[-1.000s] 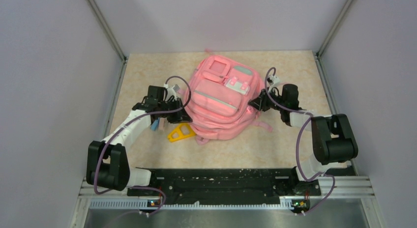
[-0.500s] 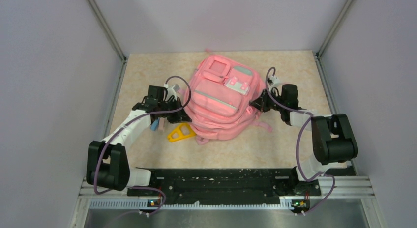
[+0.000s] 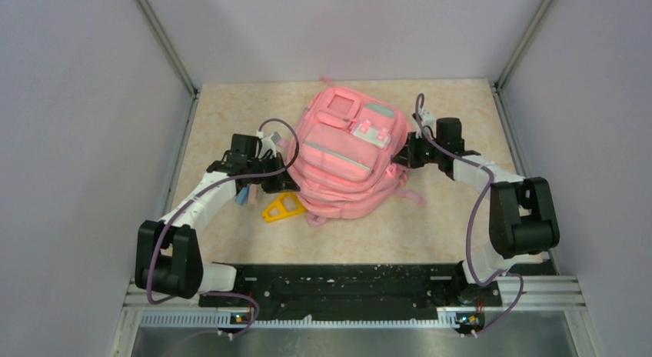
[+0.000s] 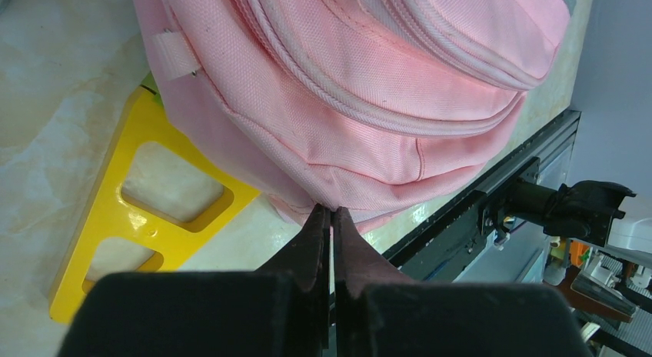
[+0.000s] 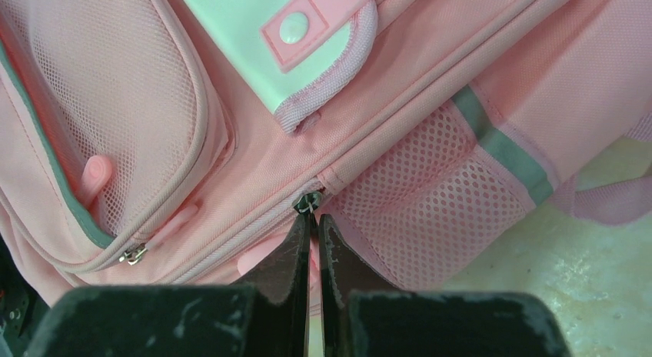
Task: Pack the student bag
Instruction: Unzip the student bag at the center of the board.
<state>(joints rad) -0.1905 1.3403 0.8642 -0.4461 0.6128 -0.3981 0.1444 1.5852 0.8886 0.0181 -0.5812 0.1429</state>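
Beige marbled table (image 3: 231, 111) inside pale walls, viewed from above. At the centre, toward the back: the student bag (image 3: 346, 157), large, soft and pink, lying front-up with pockets, pale grey strips and white buckles showing, one strap trailing to the near right. On either side, a black-and-white arm reaching in from the near edge: left arm (image 3: 207, 191) to the bag's left flank, right arm (image 3: 492, 180) to its right flank. Just beside the bag's near-left corner, partly tucked under it, a flat yellow triangular stencil (image 4: 131, 211) with cut-out windows. Under the left arm, a small blue item (image 3: 244, 195), too hidden to identify. Left gripper (image 4: 327, 211) pressed together, tips pinching a fold of fabric at the bag's lower seam. Right gripper (image 5: 311, 211) likewise pressed together, nipped on the pink zipper pull (image 5: 257, 261) just below the metal slider (image 5: 307, 202), beside a mesh side pocket (image 5: 430, 203) and below a pale green flap (image 5: 261, 34) with a pink snap.
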